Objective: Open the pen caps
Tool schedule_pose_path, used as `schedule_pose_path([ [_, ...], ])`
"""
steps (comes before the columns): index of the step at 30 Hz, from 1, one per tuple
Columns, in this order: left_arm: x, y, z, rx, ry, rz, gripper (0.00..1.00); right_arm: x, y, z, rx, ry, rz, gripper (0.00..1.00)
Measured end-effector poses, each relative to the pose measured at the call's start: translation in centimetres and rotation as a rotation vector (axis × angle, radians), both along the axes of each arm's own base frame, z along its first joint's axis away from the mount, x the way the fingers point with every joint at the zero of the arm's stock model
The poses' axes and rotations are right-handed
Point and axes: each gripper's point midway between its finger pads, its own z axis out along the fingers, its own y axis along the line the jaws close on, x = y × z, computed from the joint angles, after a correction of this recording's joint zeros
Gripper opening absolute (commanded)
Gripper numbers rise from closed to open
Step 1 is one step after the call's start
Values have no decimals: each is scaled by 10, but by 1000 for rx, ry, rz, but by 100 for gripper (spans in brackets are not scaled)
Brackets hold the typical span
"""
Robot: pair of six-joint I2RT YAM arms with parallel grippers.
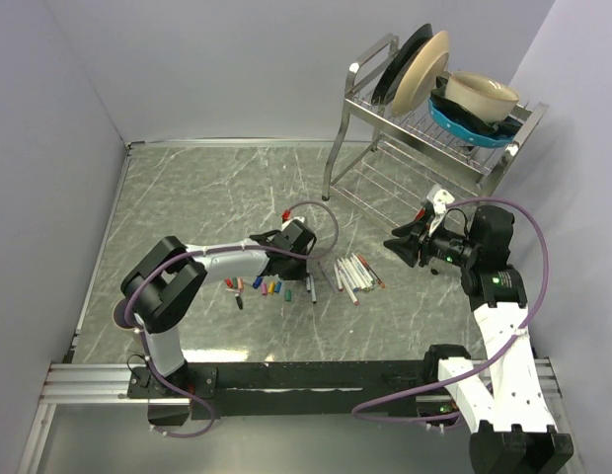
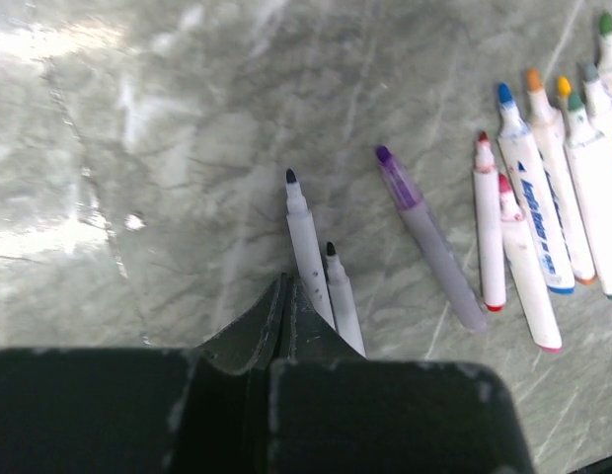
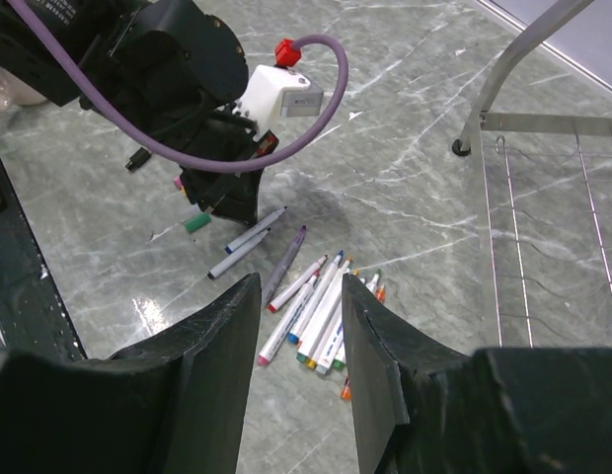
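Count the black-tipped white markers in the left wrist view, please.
2. One black-tipped white plastic marker lies just right of the shut left tool; the second black-tipped marker lies beside it, further right. The tool hides their rear ends; others may be hidden.

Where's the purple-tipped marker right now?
Left wrist view: the purple-tipped marker lies on the table between the two black-tipped markers at the left claw and the red-tipped markers.
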Motion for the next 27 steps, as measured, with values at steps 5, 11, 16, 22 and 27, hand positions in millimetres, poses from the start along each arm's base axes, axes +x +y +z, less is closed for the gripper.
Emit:
schedule_pose_path([
  [5,-8,-7,0,-5,5,-27,4,0,0,0,0,0,0,46],
  [11,-13,-11,0,-14,18,-43,6,0,-1,0,0,0,-2,46],
  [16,-14,-12,0,-15,22,-48,10,1,-2,0,0,-1,-6,46],
  [22,-16,-7,12,-23,-6,-40,21,1,-3,0,0,-1,-12,47],
  [27,-14,3,58,-86,-115,-11,44,3,-7,0,0,-1,-29,47],
])
